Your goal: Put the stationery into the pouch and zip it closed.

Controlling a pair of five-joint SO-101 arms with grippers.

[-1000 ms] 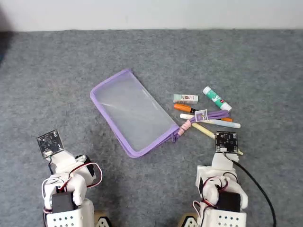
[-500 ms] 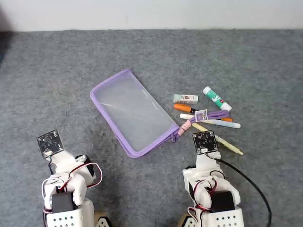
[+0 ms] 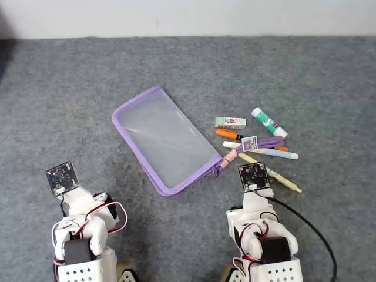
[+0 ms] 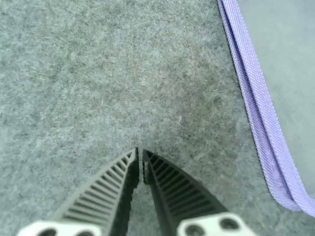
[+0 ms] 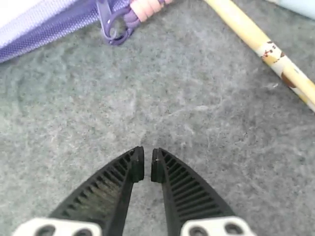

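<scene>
Now, your left gripper [image 4: 140, 164] hangs low over the grey felt table [image 3: 59, 88]. Its fingers are brought together and there is nothing between them. Off to one side of it runs the purple fabric edge of the pouch [image 4: 256, 113], which does not touch the fingers. Your right gripper [image 5: 147, 167] also stands low over bare felt. Its fingers are together except for a thin slit at the tips, and it holds nothing. A little beyond its tips you see the purple zip pull [image 5: 112, 23] at the pouch corner, with a pink piece joined to it. The yellow pencil [image 5: 266, 49] lies slantwise on the felt there, apart from the fingers.

In the high view the pouch is clear with purple trim, and it lies flat and slanted in the middle of the table. You cannot tell from here whether its zip is open. All the stationery lies outside it, near the corner with the zip pull: a small white box [image 3: 230, 123], a glue stick [image 3: 269, 123], an orange marker [image 3: 228, 133], a white pen [image 3: 270, 153] and the yellow pencil. A purple strap [image 3: 267, 141] with a small tag lies across the marker and the pen. The left arm [image 3: 82, 217] is well apart from the stationery, and the right arm [image 3: 258, 229] is just beside the pencil.
</scene>
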